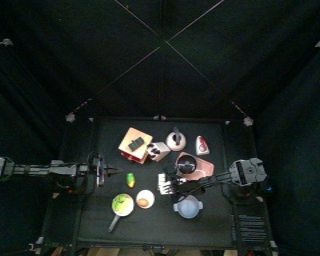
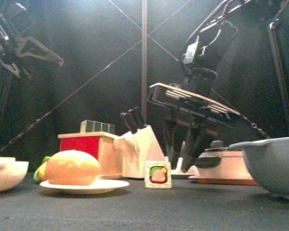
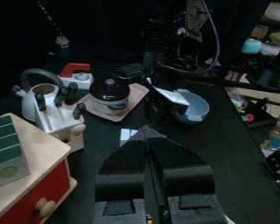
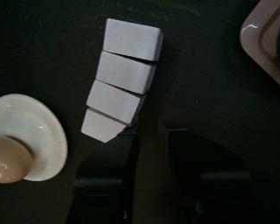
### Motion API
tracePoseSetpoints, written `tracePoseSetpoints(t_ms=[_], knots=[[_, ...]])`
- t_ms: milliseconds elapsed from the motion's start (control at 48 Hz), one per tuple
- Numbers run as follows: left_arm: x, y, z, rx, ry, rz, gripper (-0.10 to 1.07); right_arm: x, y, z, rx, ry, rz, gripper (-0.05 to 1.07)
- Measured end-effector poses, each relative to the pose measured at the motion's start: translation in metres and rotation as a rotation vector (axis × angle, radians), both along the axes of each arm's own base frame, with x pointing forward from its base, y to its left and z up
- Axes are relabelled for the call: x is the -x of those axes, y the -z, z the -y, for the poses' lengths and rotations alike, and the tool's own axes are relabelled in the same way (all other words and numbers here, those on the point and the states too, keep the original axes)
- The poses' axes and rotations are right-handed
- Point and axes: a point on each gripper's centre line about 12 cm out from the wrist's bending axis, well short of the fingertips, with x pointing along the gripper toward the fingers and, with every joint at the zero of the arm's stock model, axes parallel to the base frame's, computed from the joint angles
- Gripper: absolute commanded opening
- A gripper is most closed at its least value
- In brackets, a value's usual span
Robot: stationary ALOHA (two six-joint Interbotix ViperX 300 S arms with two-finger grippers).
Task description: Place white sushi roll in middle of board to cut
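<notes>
- Black worktop (image 4: 213,96) lies under our right jaws (image 4: 150,131), which hang partly open and empty at the near end of the white sushi roll (image 4: 122,79).
- Its long axis runs straight away from them, beside the plate (image 4: 38,131).
- Farther off, our left jaws (image 3: 149,144) rest closed.

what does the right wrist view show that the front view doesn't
Only the right wrist view: four whitish blocks in a row on the black table, just ahead of the open right gripper.
Only the front view: a red box, the patterned end face of that row and a grey bowl.
Both: the white plate carrying a rounded orange item.
</notes>
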Motion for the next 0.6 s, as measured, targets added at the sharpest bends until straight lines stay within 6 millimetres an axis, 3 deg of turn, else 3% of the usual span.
tracePoseSetpoints(t_ms=[208,604], knots=[[0.000,0.001,0.000,0.000,-0.002,-0.003,0.37,0.004,-0.003,-0.001,0.024,-0.010,-0.027,0.66],[0.000,0.001,0.000,-0.028,0.007,-0.004,0.37,0.012,-0.034,0.007,0.131,-0.168,-0.066,0.66]])
